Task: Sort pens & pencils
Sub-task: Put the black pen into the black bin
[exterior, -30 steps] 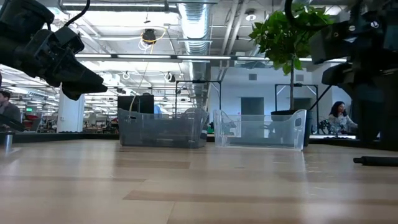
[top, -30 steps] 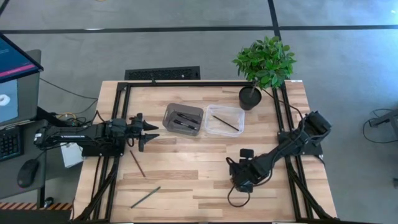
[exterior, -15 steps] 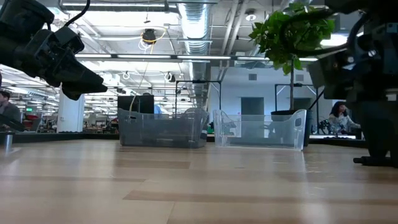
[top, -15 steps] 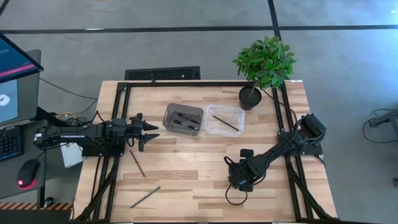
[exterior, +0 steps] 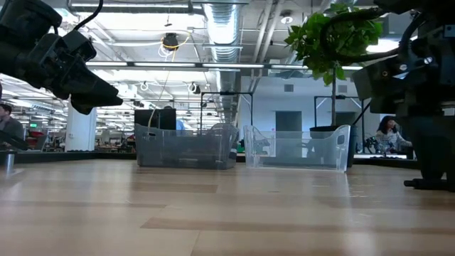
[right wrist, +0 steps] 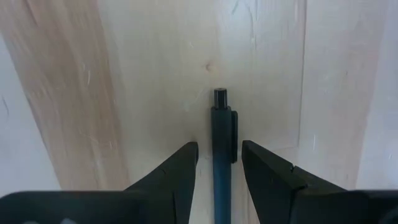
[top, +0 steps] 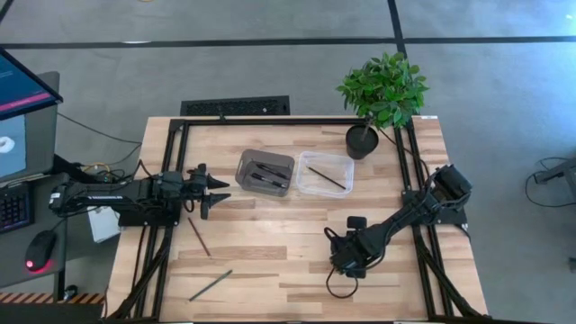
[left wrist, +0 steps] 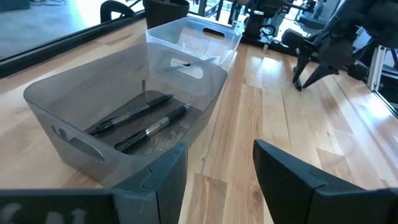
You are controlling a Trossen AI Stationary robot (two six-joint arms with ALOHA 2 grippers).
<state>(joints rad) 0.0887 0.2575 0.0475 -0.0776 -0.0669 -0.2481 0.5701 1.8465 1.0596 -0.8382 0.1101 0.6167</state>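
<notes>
Lower right of the tabletop, the right claw is straddling a pen, fingers apart; the left claw is hovering open at left.

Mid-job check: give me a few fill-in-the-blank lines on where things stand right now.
1. The grey bin holds ____ pens.
2. The right hand is down over a pen that lies ____ its open fingers.
3. The clear bin holds one ____.
4. Loose pencils lie on the table nearer the ____ hand.

Missing words: two; between; pencil; left
</notes>
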